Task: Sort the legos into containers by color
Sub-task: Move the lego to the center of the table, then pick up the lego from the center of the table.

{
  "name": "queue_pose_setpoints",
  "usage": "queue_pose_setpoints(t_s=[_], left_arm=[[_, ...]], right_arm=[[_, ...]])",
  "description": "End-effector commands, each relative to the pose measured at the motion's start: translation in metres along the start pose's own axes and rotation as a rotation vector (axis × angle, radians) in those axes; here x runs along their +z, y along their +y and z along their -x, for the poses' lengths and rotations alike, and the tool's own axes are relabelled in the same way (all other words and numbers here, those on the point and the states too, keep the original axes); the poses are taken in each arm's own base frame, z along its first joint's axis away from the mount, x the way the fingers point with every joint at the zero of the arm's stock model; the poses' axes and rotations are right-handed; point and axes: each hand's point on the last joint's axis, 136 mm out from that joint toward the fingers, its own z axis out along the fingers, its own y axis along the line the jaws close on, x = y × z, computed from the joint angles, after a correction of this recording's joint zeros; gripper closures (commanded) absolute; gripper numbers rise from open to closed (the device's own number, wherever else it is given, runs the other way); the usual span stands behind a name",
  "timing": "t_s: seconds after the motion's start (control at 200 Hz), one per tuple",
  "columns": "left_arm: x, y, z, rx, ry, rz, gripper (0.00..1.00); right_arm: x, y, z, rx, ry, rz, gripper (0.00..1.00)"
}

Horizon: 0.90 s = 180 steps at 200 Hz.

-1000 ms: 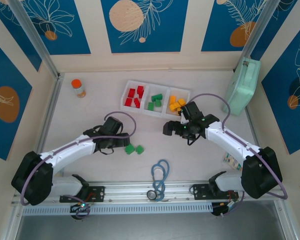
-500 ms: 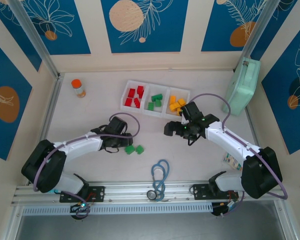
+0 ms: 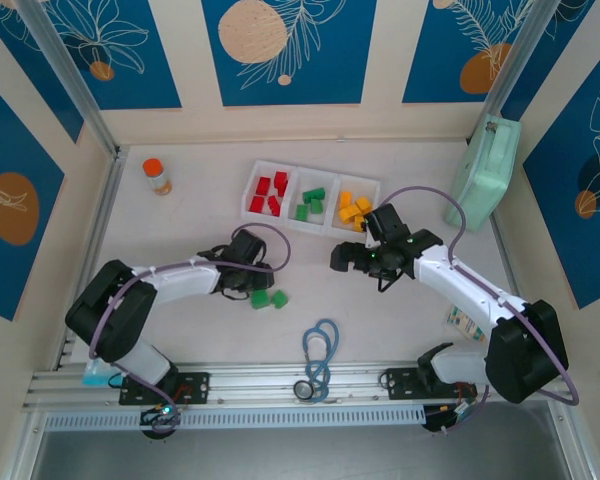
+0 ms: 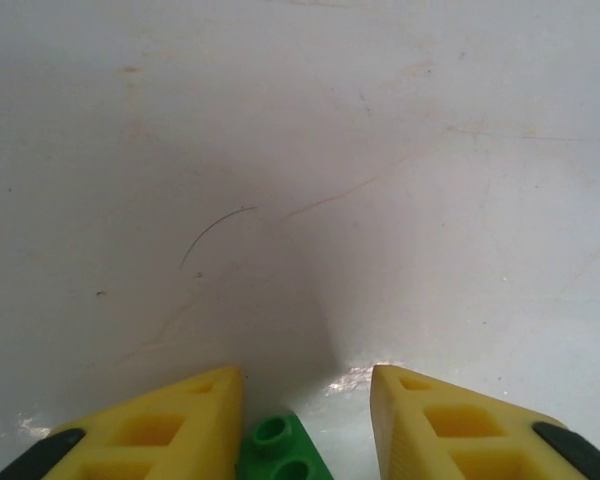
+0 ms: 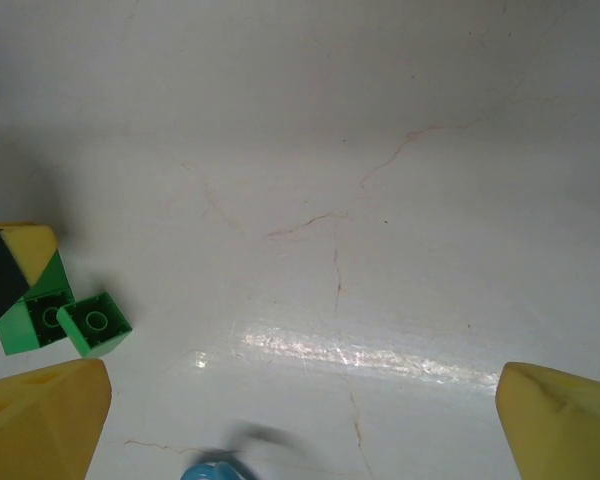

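Two green legos (image 3: 269,298) lie on the table in front of the left arm. My left gripper (image 3: 257,288) is down over the left one. In the left wrist view the green lego (image 4: 278,452) sits between the yellow fingers (image 4: 195,415), touching the left finger, with a gap to the right one. The jaws of my left gripper (image 4: 305,385) are narrow but open. My right gripper (image 3: 342,258) hovers wide open with nothing in it, below the white tray (image 3: 314,176). The tray's containers hold red legos (image 3: 270,192), green legos (image 3: 310,203) and yellow legos (image 3: 353,209). The right wrist view shows both green legos (image 5: 95,322) at its left edge.
An orange-capped bottle (image 3: 157,176) stands at the back left. A mint-green case (image 3: 485,172) leans on the right wall. A blue looped stethoscope (image 3: 320,355) lies near the front rail. A small card (image 3: 463,322) rests by the right arm.
My left gripper has slid right onto the left green lego and its jaws have narrowed around it. The right arm has barely shifted and stays wide open.
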Motion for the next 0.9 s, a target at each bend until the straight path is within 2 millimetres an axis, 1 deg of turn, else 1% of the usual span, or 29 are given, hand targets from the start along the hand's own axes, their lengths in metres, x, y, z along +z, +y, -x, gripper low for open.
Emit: queue_pose_setpoints(t_s=[0.0,0.195,0.265,0.355,0.375,0.435,0.495,0.58,0.63,0.715,0.895], left_arm=[[0.0,-0.027,0.008,0.02,-0.014,-0.076,0.65],[-0.008,-0.036,0.023,0.074,-0.056,-0.059,0.72],[-0.01,-0.035,0.026,0.092,-0.066,-0.042,0.74],[-0.012,-0.032,0.026,0.106,-0.072,-0.024,0.74],[-0.012,-0.03,0.026,0.111,-0.068,-0.018,0.72],[-0.013,-0.026,0.024,0.122,-0.059,0.01,0.63],[-0.016,-0.021,0.021,0.135,-0.047,0.038,0.52],[-0.022,-0.012,0.016,0.156,-0.029,0.079,0.43],[-0.025,-0.008,0.012,0.174,-0.007,0.097,0.41],[-0.03,-0.004,0.001,0.214,0.037,0.127,0.41],[-0.035,-0.001,-0.019,0.268,0.112,0.182,0.4]], right_arm=[[-0.004,-0.008,-0.006,-0.001,0.003,-0.016,0.01],[-0.007,-0.008,-0.005,-0.001,-0.005,-0.014,0.01],[-0.008,-0.01,-0.005,0.002,-0.009,-0.017,0.01],[-0.008,-0.013,-0.007,0.007,-0.009,-0.019,0.01],[-0.009,-0.013,-0.007,0.01,-0.009,-0.018,0.01],[-0.009,-0.015,-0.008,0.013,-0.008,-0.019,0.01],[-0.01,-0.016,-0.009,0.015,-0.01,-0.02,0.01],[-0.01,-0.017,-0.01,0.019,-0.009,-0.023,0.01],[-0.011,-0.017,-0.01,0.02,-0.012,-0.021,0.01],[-0.01,-0.018,-0.01,0.022,-0.012,-0.018,0.01],[-0.009,-0.015,-0.009,0.028,-0.009,-0.005,0.01]])
